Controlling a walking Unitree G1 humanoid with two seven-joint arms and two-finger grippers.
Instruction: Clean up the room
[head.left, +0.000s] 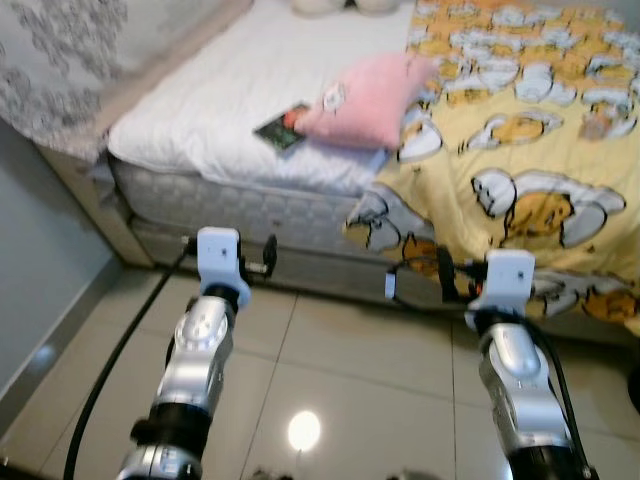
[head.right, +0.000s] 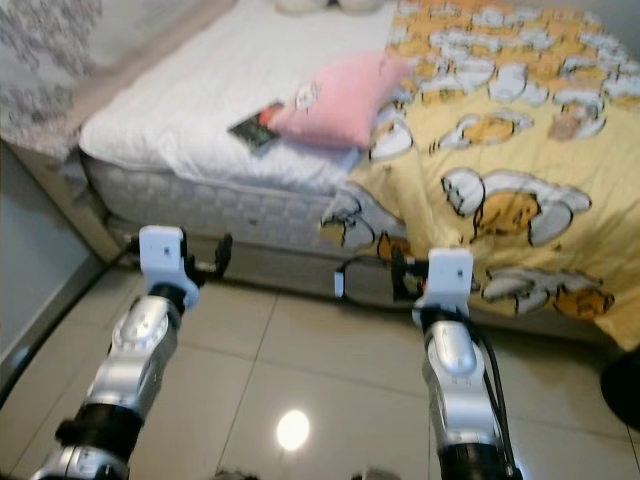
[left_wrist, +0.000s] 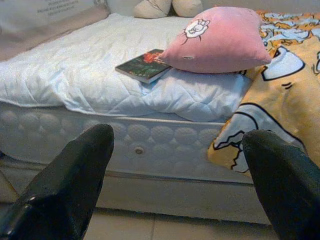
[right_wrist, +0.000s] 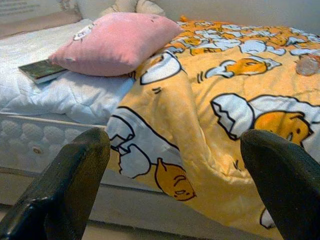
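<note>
Both grippers, left gripper (left_wrist: 177, 165) and right gripper (right_wrist: 175, 175), hang spread wide and empty before the bed (head.left: 240, 205). On its white quilt (head.left: 240, 90) a book (head.left: 283, 126) lies tucked against a pink pillow (head.left: 365, 100), beside the yellow blanket (head.left: 530, 130).

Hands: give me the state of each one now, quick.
Left hand: open, holding nothing, pointed at the bed.
Right hand: open, holding nothing, pointed at the yellow blanket.

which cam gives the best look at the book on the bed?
Left wrist view: the book is sharp and near, its dark cover readable, one end tucked under the pink pillow. Both eye views show it small and blurred; the right wrist view catches it at the frame edge.
</note>
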